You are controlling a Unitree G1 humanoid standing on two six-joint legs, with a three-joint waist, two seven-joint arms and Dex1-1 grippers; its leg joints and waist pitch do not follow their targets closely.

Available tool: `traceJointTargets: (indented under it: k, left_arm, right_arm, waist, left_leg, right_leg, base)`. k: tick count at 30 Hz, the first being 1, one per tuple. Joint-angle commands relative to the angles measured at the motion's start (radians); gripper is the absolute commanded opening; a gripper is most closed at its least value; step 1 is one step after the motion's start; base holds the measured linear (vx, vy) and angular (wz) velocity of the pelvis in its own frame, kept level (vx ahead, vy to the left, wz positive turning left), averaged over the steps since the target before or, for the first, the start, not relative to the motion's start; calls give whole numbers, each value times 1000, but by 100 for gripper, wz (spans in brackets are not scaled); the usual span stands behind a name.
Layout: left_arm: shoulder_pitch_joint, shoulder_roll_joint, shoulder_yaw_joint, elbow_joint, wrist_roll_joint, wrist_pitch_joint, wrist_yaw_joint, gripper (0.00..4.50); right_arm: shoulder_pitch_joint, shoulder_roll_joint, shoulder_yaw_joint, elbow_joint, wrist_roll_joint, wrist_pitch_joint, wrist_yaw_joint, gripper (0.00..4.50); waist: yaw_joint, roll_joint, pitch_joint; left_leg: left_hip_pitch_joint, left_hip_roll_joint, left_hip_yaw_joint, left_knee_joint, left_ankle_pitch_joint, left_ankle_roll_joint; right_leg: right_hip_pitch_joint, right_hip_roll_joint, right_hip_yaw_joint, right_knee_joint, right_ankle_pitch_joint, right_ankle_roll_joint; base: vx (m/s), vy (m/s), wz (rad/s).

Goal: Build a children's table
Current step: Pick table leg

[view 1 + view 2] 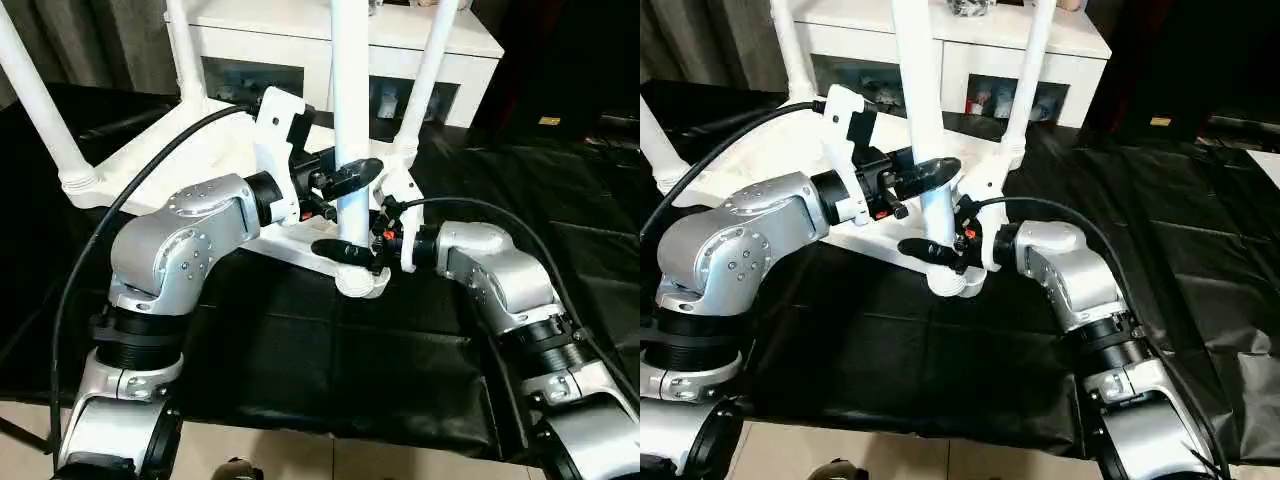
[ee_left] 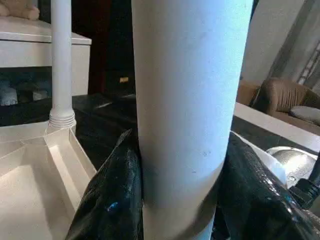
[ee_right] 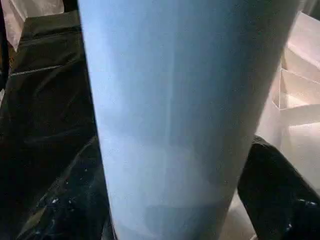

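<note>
The children's table lies upside down on black sheeting, its white tabletop (image 1: 200, 150) facing ribbed side up. Three legs stand in its corner sockets: one at far left (image 1: 40, 110) and two at the back (image 1: 185, 50) (image 1: 430, 70). A fourth leg (image 1: 350, 100) is held upright at the nearest corner socket (image 1: 360, 283), not yet in it. My left gripper (image 1: 350, 178) is shut on this leg a hand's width above the socket, its black fingers (image 2: 110, 200) pressed to both sides. My right gripper (image 1: 345, 250) is around the same leg near its lower end, not yet closed on it.
A white cabinet (image 1: 300, 40) with glass doors stands right behind the table. Black sheeting (image 1: 330, 360) covers the floor around and in front of the tabletop. Black cables (image 1: 90, 260) loop off both forearms. A brown sofa (image 2: 280, 95) sits off to one side.
</note>
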Motion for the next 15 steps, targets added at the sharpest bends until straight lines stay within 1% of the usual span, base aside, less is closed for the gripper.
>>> traceJointTargets:
  k: [1, 3, 4, 7, 8, 9, 10, 12, 14, 15]
  left_arm:
    - [-25, 6, 3, -4, 9, -16, -14, 180]
    - [-25, 9, 1, -4, 10, -17, -15, 180]
    - [-24, 11, 1, -3, 10, -19, -18, 180]
    - [-25, 19, -2, -1, 13, -25, -27, 180]
    - [-26, 22, -4, -1, 12, -25, -31, 180]
    - [-26, 23, -6, -2, 11, -25, -33, 180]
    - [-26, 23, -6, -2, 11, -25, -33, 180]
    - [-25, 23, -7, -3, 10, -25, -37, 180]
    - [-23, 27, -12, -5, 9, -26, -44, 180]
    - [-23, 28, -12, -6, 9, -26, -44, 180]
  right_arm:
    - [11, -2, -10, -18, 2, -1, -7, 383]
    - [12, -1, -10, -20, 1, -4, -8, 383]
    - [15, -1, -11, -24, 4, -1, -6, 383]
    - [18, -2, -16, -28, 8, 9, 8, 384]
    - [20, -7, -17, -28, 9, 17, 16, 384]
    - [20, -10, -17, -28, 11, 20, 20, 384]
    - [20, -10, -17, -28, 11, 20, 20, 384]
    - [21, -12, -18, -28, 13, 23, 23, 356]
    - [22, -19, -15, -31, 20, 39, 34, 349]
    - [22, -20, -13, -32, 21, 42, 35, 331]
  waist:
    - [-2, 2, -74]
    - [-2, 2, -74]
    - [-2, 4, -74]
    - [-2, 3, -74]
    - [-1, 7, -75]
    - [-2, 5, -75]
    - [-2, 5, -74]
    - [-2, 4, -74]
    - [-1, 3, -75]
    - [-1, 3, -74]
  left_leg:
    - [24, 28, -13, -72, -156, -29]
    - [25, 28, -12, -72, -156, -29]
    - [25, 28, -12, -72, -156, -29]
    - [25, 28, -12, -72, -152, -26]
    - [26, 28, -13, -72, -154, -28]
    - [27, 28, -12, -72, -156, -29]
    - [26, 28, -12, -72, -158, -29]
    - [26, 28, -12, -72, -162, -30]
    - [25, 28, -12, -72, -156, -28]
    - [25, 28, -12, -72, -155, -28]
  right_leg:
    - [46, -51, 32, -63, -91, -210]
    - [46, -50, 32, -63, -85, -211]
    - [46, -50, 32, -63, -82, -212]
    - [46, -49, 32, -62, -73, -211]
    - [46, -50, 32, -61, -74, -212]
    - [46, -49, 32, -62, -70, -214]
    - [46, -49, 32, -62, -68, -217]
    - [47, -50, 32, -62, -74, -217]
    - [48, -50, 32, -62, -72, -217]
    - [47, -50, 32, -62, -73, -217]
  base:
    - [0, 0, 0]
    - [0, 0, 0]
    - [0, 0, 0]
    - [0, 0, 0]
    - [0, 0, 0]
    - [0, 0, 0]
    - [0, 0, 0]
    - [0, 0, 0]
    - [0, 0, 0]
    - [0, 0, 0]
